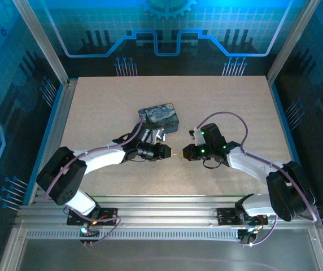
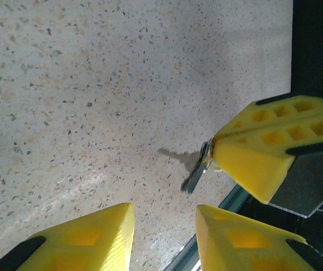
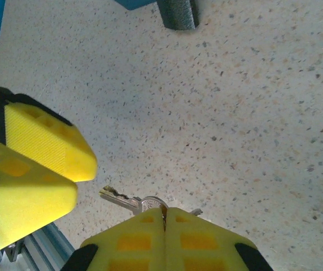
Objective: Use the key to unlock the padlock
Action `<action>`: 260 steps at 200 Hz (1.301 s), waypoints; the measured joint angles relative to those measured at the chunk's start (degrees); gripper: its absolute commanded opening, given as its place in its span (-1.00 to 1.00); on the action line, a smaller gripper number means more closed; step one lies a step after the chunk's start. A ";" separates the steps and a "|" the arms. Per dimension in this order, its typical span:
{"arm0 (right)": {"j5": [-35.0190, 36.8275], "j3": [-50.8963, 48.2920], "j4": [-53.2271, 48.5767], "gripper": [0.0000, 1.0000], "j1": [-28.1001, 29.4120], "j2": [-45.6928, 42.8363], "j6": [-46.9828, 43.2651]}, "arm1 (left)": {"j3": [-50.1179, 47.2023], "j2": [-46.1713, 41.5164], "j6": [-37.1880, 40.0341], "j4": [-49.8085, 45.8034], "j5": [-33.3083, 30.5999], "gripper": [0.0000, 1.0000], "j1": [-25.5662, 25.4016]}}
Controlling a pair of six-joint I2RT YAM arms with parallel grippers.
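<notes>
Bench (image 1: pixel 235 113): pale speckled board beneath both tools. Box (image 1: pixel 158 117): blue-and-yellow swirl-painted, resting on the bench just beyond the left tool (image 2: pixel 165 217) and apart from the right tool (image 3: pixel 162 219).

Left tool: yellow fingers a modest way apart; bare bench shows between them; nothing gripped; its tips face the right tool's tips, near but not touching.

Right tool: fingers pressed together on the round bow of the key (image 3: pixel 125 199); the blade projects clear of the tips toward the left tool; the key appears to hang off the bench, to judge by the separate shadow under it.

Handling, as judged:
- The key is light, thin, stiff and of smooth metal; it is likely to swivel or slip between the pads if pushed sideways.
- The best hold is on the flat faces of the bow, with the whole blade left free; the present grip looks to be of that kind.
- The padlock is probably small, hard and slippery; it is best taken by the flat sides of its body, with the keyway uncovered and turned toward the blade; the thin shackle would give a poor, loose hold.
</notes>
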 measured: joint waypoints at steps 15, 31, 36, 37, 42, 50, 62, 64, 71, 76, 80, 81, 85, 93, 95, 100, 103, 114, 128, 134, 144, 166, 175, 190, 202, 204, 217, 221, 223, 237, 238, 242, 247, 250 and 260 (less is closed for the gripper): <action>0.00 0.37 -0.22 -1.00 0.79 0.00 0.00 | 0.26 0.37 -0.02 0.66 0.07 -0.31 0.00; 0.00 0.83 -0.39 -1.00 1.38 0.00 0.00 | 0.79 0.92 -0.07 1.25 0.31 -0.33 -0.02; -0.02 1.01 -0.39 -1.00 1.44 0.00 0.00 | 0.92 1.05 -0.09 1.46 0.42 -0.34 0.00; -0.02 1.03 -0.39 -1.00 1.46 0.00 0.00 | 0.92 1.09 -0.09 1.53 0.42 -0.34 -0.02; -0.02 1.14 -0.39 -1.00 1.46 0.00 0.00 | 1.03 1.22 -0.11 1.64 0.46 -0.34 -0.02; -0.02 1.33 -0.37 -1.00 1.49 0.00 0.00 | 1.14 1.44 -0.22 1.81 0.61 -0.35 -0.02; -0.02 1.53 -0.39 -1.00 1.51 0.00 0.02 | 1.14 1.75 -0.24 2.21 0.83 -0.36 -0.02; -0.02 1.57 -0.39 -1.00 1.51 0.00 0.02 | 1.14 1.81 -0.24 2.25 0.85 -0.36 -0.02; -0.02 1.68 -0.39 -1.00 1.53 0.00 0.00 | 1.14 2.01 -0.24 2.34 1.01 -0.36 -0.02; -0.02 1.73 -0.39 -1.00 1.60 0.00 0.02 | 1.14 2.10 -0.24 2.38 1.05 -0.36 -0.02; 0.00 1.79 -0.44 -1.00 1.62 0.02 0.02 | 1.14 2.14 -0.24 2.40 1.05 -0.36 -0.02; 0.00 1.81 -0.44 -1.00 1.62 0.02 0.02 | 1.14 2.16 -0.24 2.40 1.05 -0.36 -0.02; -0.02 1.90 -0.50 -1.00 1.66 0.07 0.02 | 1.14 2.19 -0.24 2.40 1.05 -0.36 -0.02; -0.02 2.05 -0.52 -1.00 1.77 0.11 0.00 | 1.14 2.21 -0.24 2.43 1.07 -0.36 -0.02; -0.02 2.12 -0.57 -1.00 1.79 0.11 0.00 | 1.14 2.21 -0.22 2.47 1.07 -0.36 -0.02; -0.02 2.19 -0.57 -1.00 1.84 0.13 0.02 | 1.14 2.21 -0.24 2.56 1.09 -0.37 -0.02; 0.00 2.21 -0.59 -1.00 1.84 0.17 0.00 | 1.14 2.21 -0.24 2.60 1.11 -0.37 -0.02; -0.02 2.36 -0.57 -1.00 1.86 0.39 0.00 | 1.14 2.21 -0.46 2.86 1.49 -0.37 -0.02; 0.00 2.43 -0.59 -1.00 1.86 0.90 0.02 | 1.14 2.21 -1.05 3.37 1.86 -0.36 -0.02; 0.00 2.43 -0.61 -1.00 1.86 1.09 0.00 | 1.14 2.21 -1.16 3.61 2.01 -0.36 -0.02; 0.00 2.43 -0.63 -1.00 1.88 1.38 0.00 | 1.14 2.21 -1.46 3.91 2.32 -0.36 -0.02; 0.00 2.43 -0.61 -1.00 1.88 1.64 0.02 | 1.14 2.21 -1.53 4.15 2.56 -0.37 -0.02; 0.00 2.43 -0.63 -1.00 1.90 1.64 0.02 | 1.14 2.21 -1.60 4.17 2.60 -0.37 -0.07; 0.00 2.49 -0.59 -1.00 1.90 1.64 0.20 | 1.14 2.21 -1.97 4.31 2.80 -0.37 -0.17; -0.02 2.58 -0.59 -1.00 1.90 1.64 0.22 | 1.11 2.21 -2.47 4.57 2.82 -0.39 -0.35; -0.02 2.60 -0.57 -1.00 1.90 1.64 0.22 | 1.11 2.21 -2.49 4.59 2.86 -0.39 -0.35; -0.02 2.64 -0.57 -1.00 1.90 1.64 0.24 | 1.11 2.23 -2.86 4.87 2.99 -0.41 -0.44; -0.02 2.64 -0.57 -1.00 1.90 1.64 0.24 | 1.11 2.29 -3.02 5.01 2.97 -0.42 -0.46; -0.04 2.64 -0.57 -1.00 1.90 1.64 0.24 | 1.11 2.34 -2.99 5.07 2.99 -0.43 -0.46; -0.02 2.64 -0.57 -1.00 1.90 1.64 0.31 | 1.11 2.64 -3.04 5.60 2.99 -0.47 -0.50; -0.02 2.64 -0.57 -1.00 1.90 1.64 0.35 | 1.11 2.69 -3.04 5.64 2.97 -0.47 -0.50; -0.02 2.64 -0.57 -1.00 1.92 1.64 0.39 | 1.11 2.78 -3.04 5.70 2.97 -0.49 -0.50; -0.02 2.64 -0.57 -1.00 2.01 1.64 0.42 | 1.11 2.86 -3.08 5.79 2.97 -0.51 -0.50; -0.02 2.64 -0.57 -1.00 2.01 1.64 0.44 | 1.11 2.86 -3.04 5.79 2.97 -0.52 -0.50; -0.04 2.64 -0.55 -1.00 2.16 1.64 0.44 | 1.11 2.86 -3.08 5.84 2.99 -0.55 -0.50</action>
